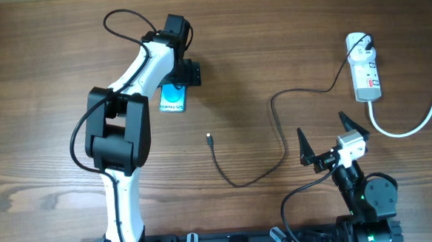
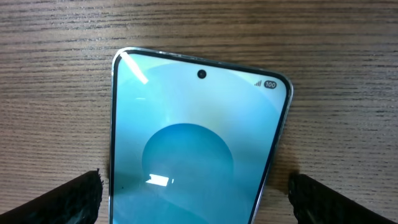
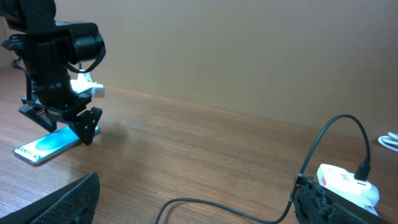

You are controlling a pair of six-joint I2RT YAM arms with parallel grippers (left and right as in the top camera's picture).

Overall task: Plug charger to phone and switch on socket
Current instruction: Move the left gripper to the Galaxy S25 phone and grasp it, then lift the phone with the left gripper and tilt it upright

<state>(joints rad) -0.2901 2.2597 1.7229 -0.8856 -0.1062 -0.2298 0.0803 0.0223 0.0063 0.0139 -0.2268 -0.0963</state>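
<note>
The phone (image 1: 173, 101) lies flat on the table, screen up and lit blue-turquoise. My left gripper (image 1: 177, 80) hangs right over it, open. In the left wrist view the phone (image 2: 196, 143) lies between both fingers (image 2: 68, 199), with a gap of bare wood on each side. The charger (image 1: 279, 129) trails loose across the table, and its small metal tip (image 1: 209, 138) lies free mid-table. Its black plug (image 1: 367, 48) sits in the white socket (image 1: 365, 76) at the far right. My right gripper (image 1: 326, 134) stands open near the front, holding nothing; the charger (image 3: 196, 200) runs below it.
A thick white cable (image 1: 423, 117) loops from the socket off the table's right edge. In the right wrist view the left arm (image 3: 56, 62) stands over the phone (image 3: 46, 144), and the socket (image 3: 345, 180) is at the right.
</note>
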